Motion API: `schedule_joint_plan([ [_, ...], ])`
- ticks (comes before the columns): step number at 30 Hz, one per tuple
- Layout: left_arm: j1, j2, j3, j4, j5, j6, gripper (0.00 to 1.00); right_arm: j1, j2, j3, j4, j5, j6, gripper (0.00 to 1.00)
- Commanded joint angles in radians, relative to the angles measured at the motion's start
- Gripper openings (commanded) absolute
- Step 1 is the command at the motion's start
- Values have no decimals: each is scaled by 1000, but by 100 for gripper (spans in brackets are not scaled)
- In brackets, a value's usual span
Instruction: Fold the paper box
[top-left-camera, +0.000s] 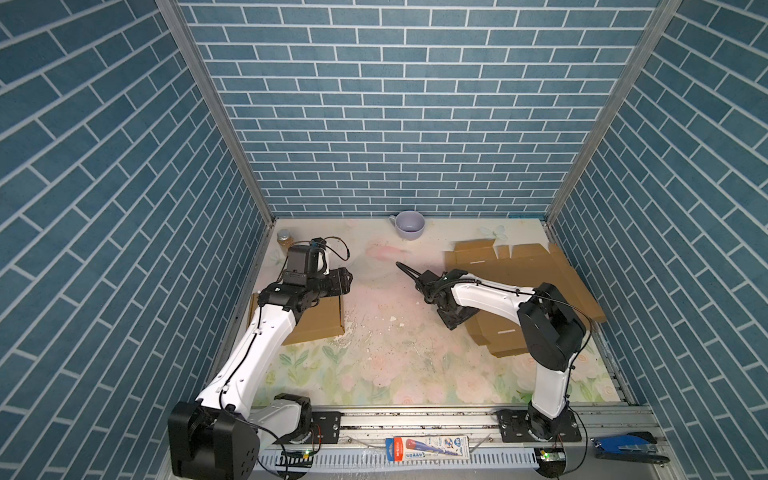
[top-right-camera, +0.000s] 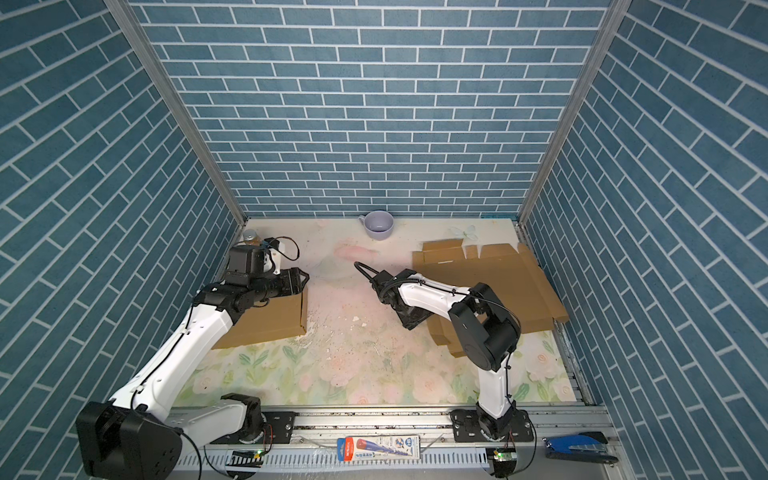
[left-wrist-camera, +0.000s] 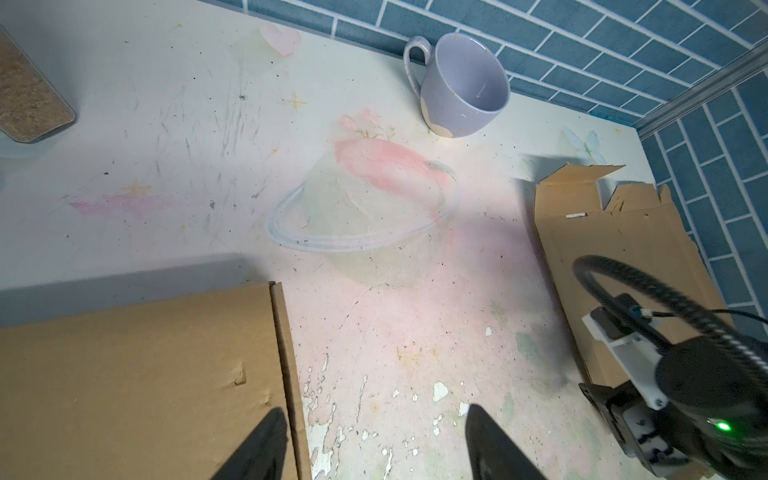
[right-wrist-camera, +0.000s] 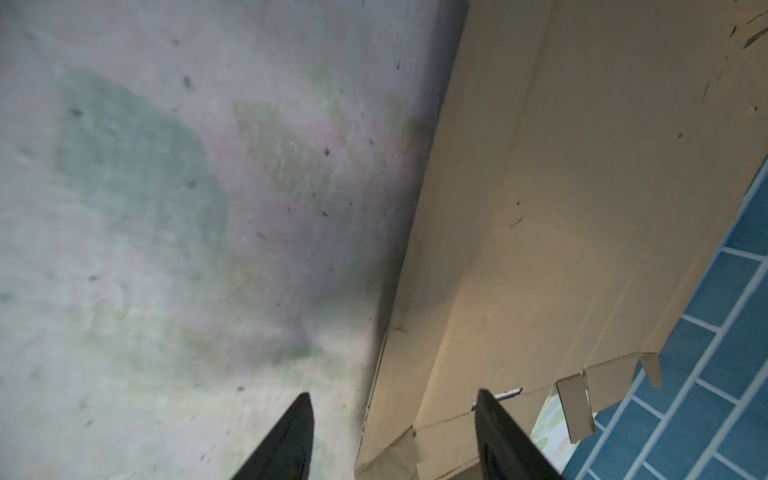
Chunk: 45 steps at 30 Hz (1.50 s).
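1. We are holding nothing. The left gripper (left-wrist-camera: 374, 409) is standing open, one finger over the edge of the folded box (left-wrist-camera: 137, 374) at the lower left of its wrist view.
2. The right gripper (right-wrist-camera: 394, 395) is gaping empty, straddling the edge of the flat sheet (top-left-camera: 528, 270), which is lying right of centre in both top views.
3. We are judging it best to slide one finger under that edge, close firmly, then lift along the crease.

You look into a booth with blue brick-pattern walls (top-left-camera: 395, 124) on three sides.
Grey metal corner posts (top-left-camera: 216, 108) join the walls; the pale flower-printed table top (top-left-camera: 374, 365) is scratched and flaking near its middle, under soft even light.
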Motion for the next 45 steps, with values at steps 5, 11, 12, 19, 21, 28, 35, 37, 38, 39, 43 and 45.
schedule_joint_plan([
  [5,-3,15,-25,30,21,-15,69,-2,86,-5,-6,200,12,58],
  [11,-3,16,-17,25,16,-6,69,-2,157,11,-34,291,58,50],
  [12,-3,16,-13,23,18,-4,68,-1,172,18,-48,309,70,49],
  [19,-3,6,-4,11,13,2,68,-13,179,34,-79,343,107,17],
  [21,-1,-1,7,-2,6,7,68,-10,161,31,-67,339,87,4],
  [28,12,-20,111,-79,-19,40,68,147,13,-17,11,249,-45,0],
  [35,47,-28,146,-105,-17,59,67,362,-126,-123,91,92,-263,0],
  [37,47,-26,150,-107,-13,62,68,378,-162,-153,103,42,-348,0],
  [38,47,-23,150,-105,-10,62,68,381,-179,-173,111,13,-408,0],
  [39,47,-21,149,-102,-6,61,68,384,-191,-190,117,4,-450,0],
  [43,47,0,135,-86,10,62,69,379,-258,-250,130,3,-597,32],
  [45,47,17,129,-77,19,59,70,368,-322,-269,143,-43,-623,44],
])
